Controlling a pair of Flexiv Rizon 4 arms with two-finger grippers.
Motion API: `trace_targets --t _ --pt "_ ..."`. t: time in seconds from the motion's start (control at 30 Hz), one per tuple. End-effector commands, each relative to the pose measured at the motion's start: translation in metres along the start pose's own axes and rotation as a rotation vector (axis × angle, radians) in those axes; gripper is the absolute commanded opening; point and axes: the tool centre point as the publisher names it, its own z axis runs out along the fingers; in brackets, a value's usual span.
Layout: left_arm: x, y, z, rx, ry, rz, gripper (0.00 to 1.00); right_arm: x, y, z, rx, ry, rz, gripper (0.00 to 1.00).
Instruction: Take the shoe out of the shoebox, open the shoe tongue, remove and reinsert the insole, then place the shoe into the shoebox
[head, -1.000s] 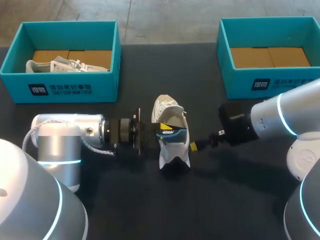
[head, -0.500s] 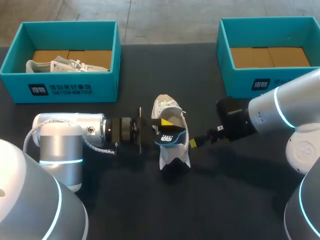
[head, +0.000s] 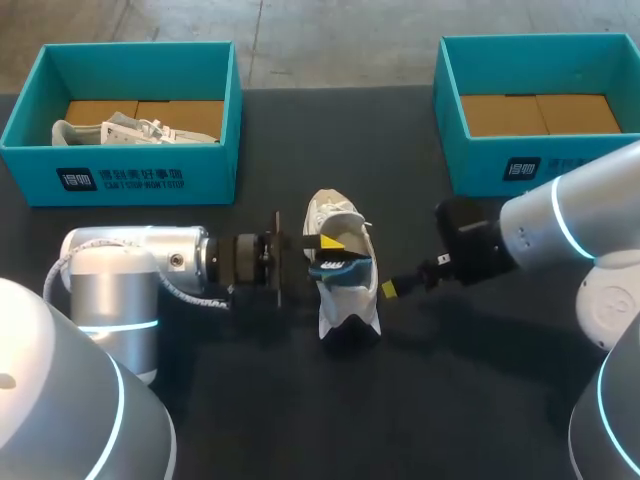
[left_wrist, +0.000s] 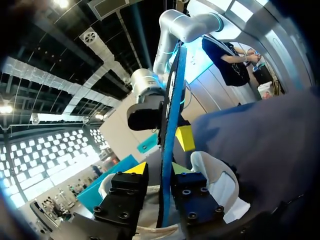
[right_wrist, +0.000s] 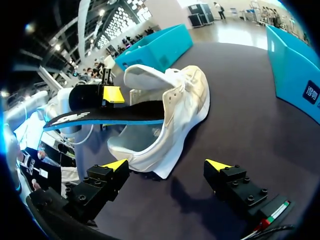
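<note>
A white shoe (head: 330, 215) lies at the table's middle, between my two grippers. A dark insole (head: 342, 266) with a blue edge sticks out of its opening. My left gripper (head: 325, 245) comes in from the left at the shoe's opening. In the left wrist view the insole (left_wrist: 172, 100) stands edge-on between the fingers of my left gripper (left_wrist: 156, 169). It lies against one finger with a gap to the other, so this gripper is open. My right gripper (head: 388, 289) stands wide open just right of the shoe (right_wrist: 185, 100), holding nothing. The insole (right_wrist: 115, 116) stands steeply up out of the shoe's mouth.
A teal shoebox (head: 130, 180) at the back left holds another white shoe (head: 120, 128). A second teal shoebox (head: 500, 170) at the back right shows only its cardboard floor. Dark table lies in front of the shoe.
My left gripper's fingers have parted from a tight pinch on the insole. The insole has tipped more upright over the shoe. My right gripper has barely shifted beside the shoe.
</note>
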Motion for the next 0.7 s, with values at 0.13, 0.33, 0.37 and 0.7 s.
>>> trace_targets --t 0.13,0.33,0.37,0.7 --pt "0.009 -0.002 0.0 -0.001 0.026 -0.014 0.0 0.003 -0.001 -0.005 0.012 -0.01 0.004 1.0" --pt "0.014 0.004 0.001 -0.011 0.05 -0.018 0.0 0.006 0.001 -0.003 0.012 0.0 -0.016 1.0" --pt "0.014 0.005 0.002 -0.014 0.052 -0.02 0.0 0.007 0.001 -0.002 0.018 0.004 -0.025 1.0" --pt "0.016 0.017 0.006 -0.038 0.067 -0.032 0.0 0.009 0.0 0.008 0.05 0.03 -0.062 1.0"
